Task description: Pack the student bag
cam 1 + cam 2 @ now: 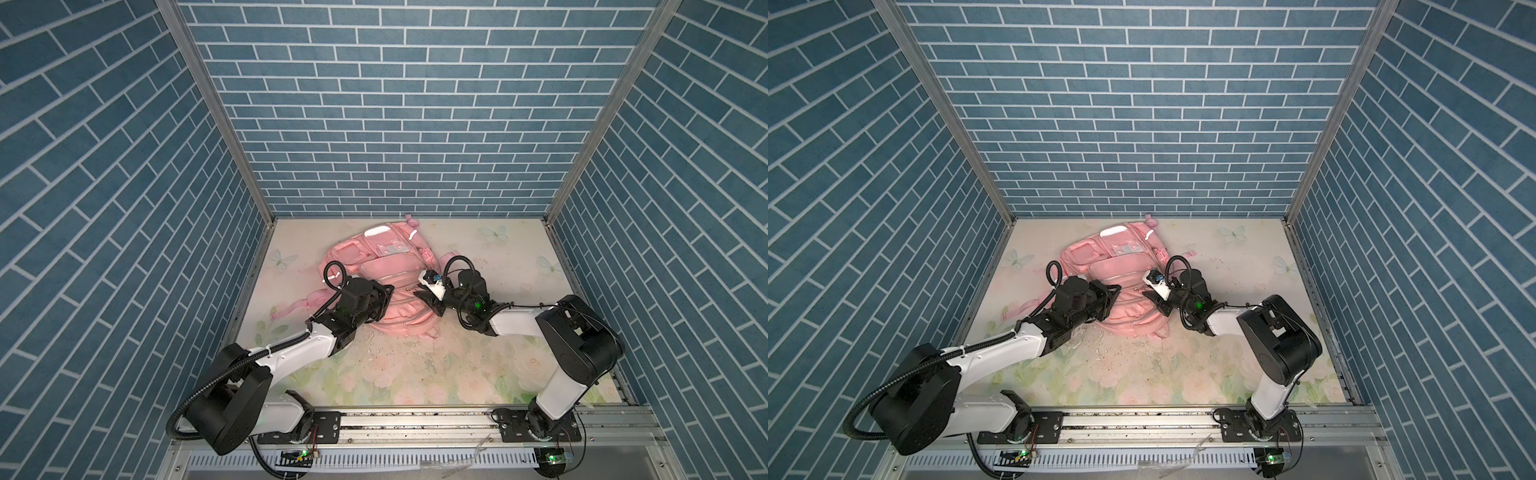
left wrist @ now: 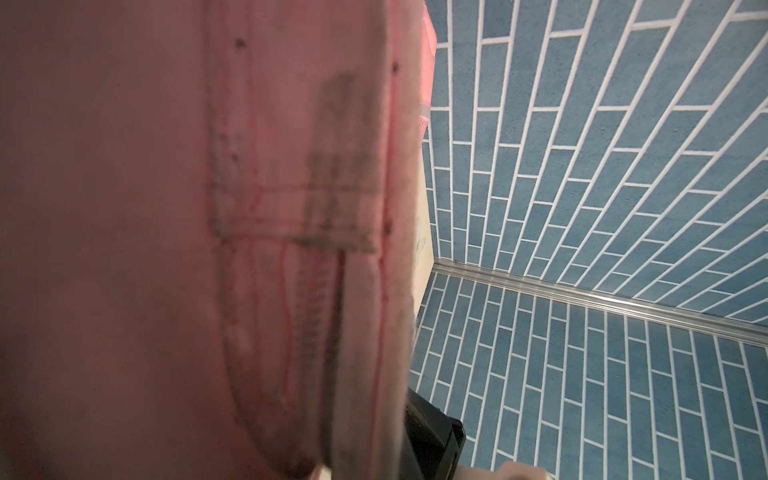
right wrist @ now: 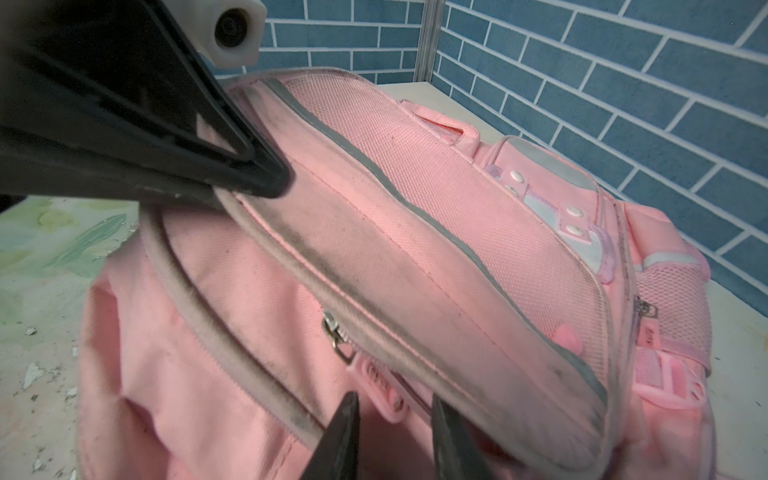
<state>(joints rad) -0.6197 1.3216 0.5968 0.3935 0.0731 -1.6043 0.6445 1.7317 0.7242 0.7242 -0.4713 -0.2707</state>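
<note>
Opening step: left gripper (image 3: 266,178) jaws clamp the flap (image 3: 415,232) of the student bag (image 1: 386,266); right gripper (image 3: 395,440) jaws narrow, grip unclear; next, widen the mouth.

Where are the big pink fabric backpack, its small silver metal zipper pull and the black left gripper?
pink fabric backpack (image 1: 386,266): in a top view, on its front pocket panel.
silver metal zipper pull (image 3: 337,336): right wrist view, on the slider.
left gripper (image 3: 276,186): right wrist view, fingertips at the flap edge.
</note>
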